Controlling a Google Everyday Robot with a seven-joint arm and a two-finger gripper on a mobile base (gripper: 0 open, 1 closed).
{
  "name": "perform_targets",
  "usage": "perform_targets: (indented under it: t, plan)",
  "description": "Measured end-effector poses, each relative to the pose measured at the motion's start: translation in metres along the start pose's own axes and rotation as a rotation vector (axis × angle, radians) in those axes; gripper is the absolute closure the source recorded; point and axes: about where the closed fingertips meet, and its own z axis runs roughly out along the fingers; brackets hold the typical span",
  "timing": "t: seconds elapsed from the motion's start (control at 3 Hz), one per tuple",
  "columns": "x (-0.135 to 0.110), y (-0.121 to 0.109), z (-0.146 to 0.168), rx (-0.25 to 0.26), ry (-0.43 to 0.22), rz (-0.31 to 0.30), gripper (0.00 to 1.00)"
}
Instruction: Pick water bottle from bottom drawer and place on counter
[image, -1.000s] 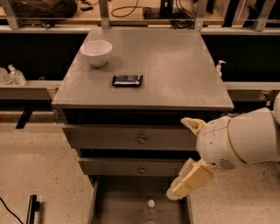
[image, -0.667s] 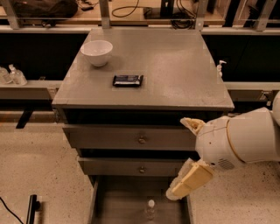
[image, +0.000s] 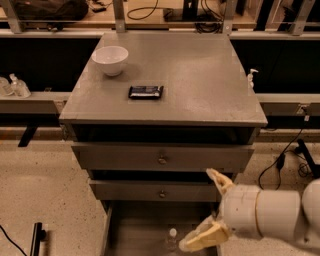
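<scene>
Our gripper (image: 196, 209) hangs low at the front of the cabinet, on the right side of the open bottom drawer (image: 131, 231). Its two tan fingers (image: 207, 236) are spread wide apart w/ nothing between them. One finger points up by the middle drawer (image: 125, 192). The other reaches down & left into the bottom drawer. The water bottle (image: 172, 240) is right there, standing on the grey drawer floor at the low edge of the view. It is just beside the tip of the low finger, a bit to the left of it as we see it. We can't tell if they touch. The bottle stands straight up w/ its white cap on top, so its long side runs up & down. We think the next move is further down so the bottle sits between the fingers, then a squeeze across its body, then a lift. There is only one arm, so it has to do it all. A bump from the low finger could knock the bottle over. Above, the middle drawer & the top drawer (image: 115, 157) are shut. The counter (image: 205, 80) on top holds a white bowl (image: 110, 59) at the back left & a dark flat packet (image: 146, 92) near the middle. A small pump bottle (image: 251, 77) stands past the right edge.
</scene>
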Motion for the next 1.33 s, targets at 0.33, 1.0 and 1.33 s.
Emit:
perform_targets:
  t: [0.33,1.0,1.33]
  plan:
    - [0.021,0.001,0.026,0.091,-0.184,0.090,0.00]
    - [0.073,-0.021,0.043,0.201,-0.234,0.194,0.00]
    - [0.137,-0.019,0.064,0.250,-0.203,0.188,0.00]
